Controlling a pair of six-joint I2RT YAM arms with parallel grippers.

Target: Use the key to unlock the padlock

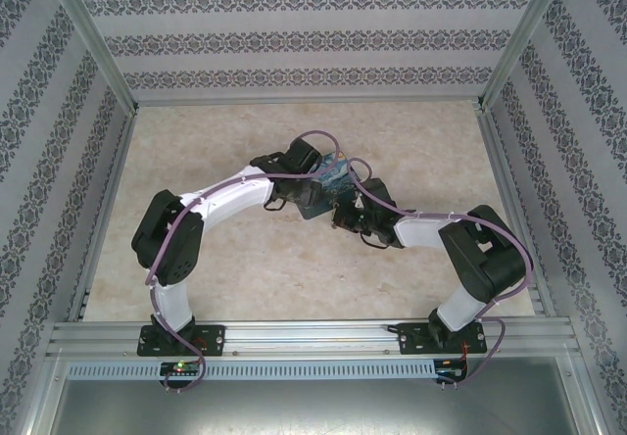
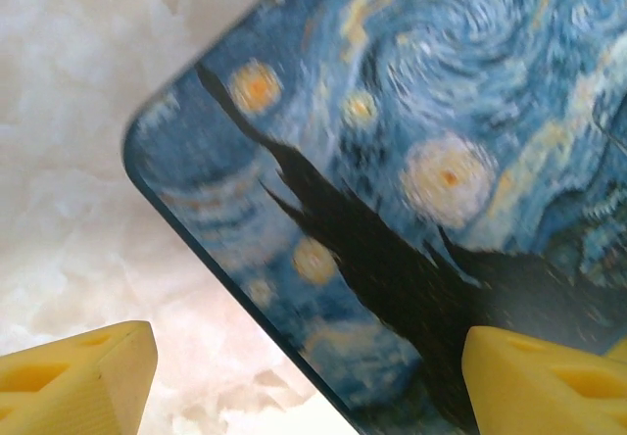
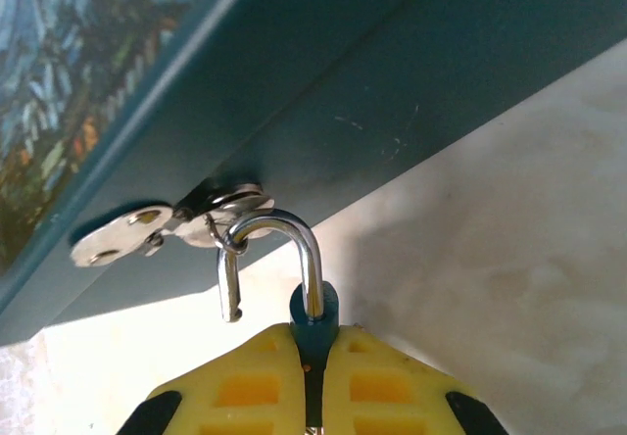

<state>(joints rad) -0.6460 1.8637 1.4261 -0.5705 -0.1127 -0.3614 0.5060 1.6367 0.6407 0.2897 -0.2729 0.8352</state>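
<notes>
The padlock has a teal-blue body pinched between the yellow fingers of my right gripper, which is shut on it. Its silvery shackle stands open, with one end hanging free. The shackle is still hooked through the ring of the metal hasp on the side of the starry-night box. The key is hidden. My left gripper is open above a corner of the box lid. One of its fingers is over the lid and the other is over the table. From above, both wrists meet at the box.
The box lies on a marble-patterned tabletop near the middle. Patterned walls and aluminium posts enclose the back and sides. A metal rail runs along the near edge, where the arm bases sit.
</notes>
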